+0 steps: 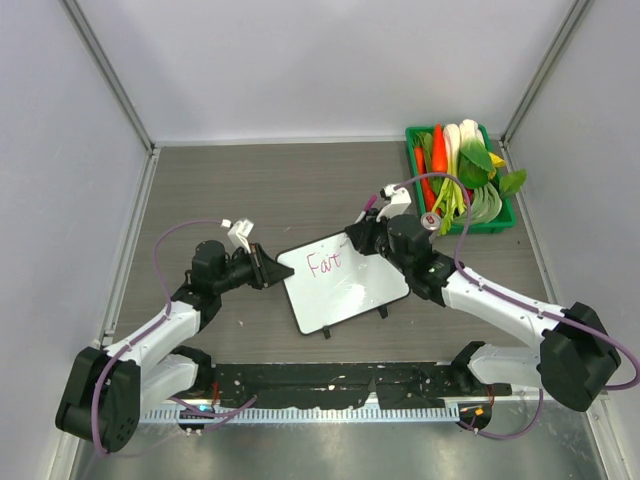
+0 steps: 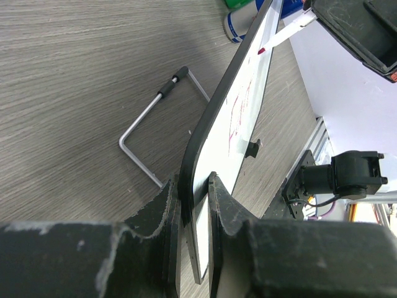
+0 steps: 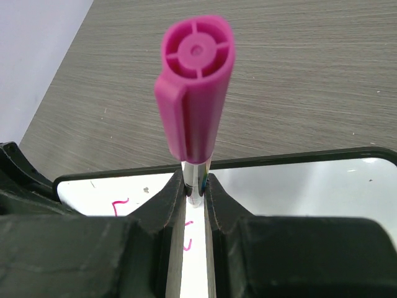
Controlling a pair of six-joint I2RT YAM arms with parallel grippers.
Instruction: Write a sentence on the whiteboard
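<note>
The whiteboard [image 1: 345,285] sits in the middle of the table [image 1: 250,190], closer to its front edge. The left gripper [image 1: 272,270] is clamped on the whiteboard's left edge. The right gripper [image 1: 358,238] squeezes a pink marker [image 3: 195,93] tight, right by the pink letters [image 1: 325,264].

A green tray [image 1: 411,140] of carrots [image 1: 439,145] and greens [image 1: 476,158] sits at the table's [image 1: 250,190] far right corner — heaped full.

Bright, even overhead light fills every view, leaving only soft, faint shadows on the grey surface [image 1: 300,190]. The whiteboard [image 1: 350,290] carries a mild sheen. Close to the right wrist lens, the pink marker [image 3: 195,93] looms large, slightly soft.
</note>
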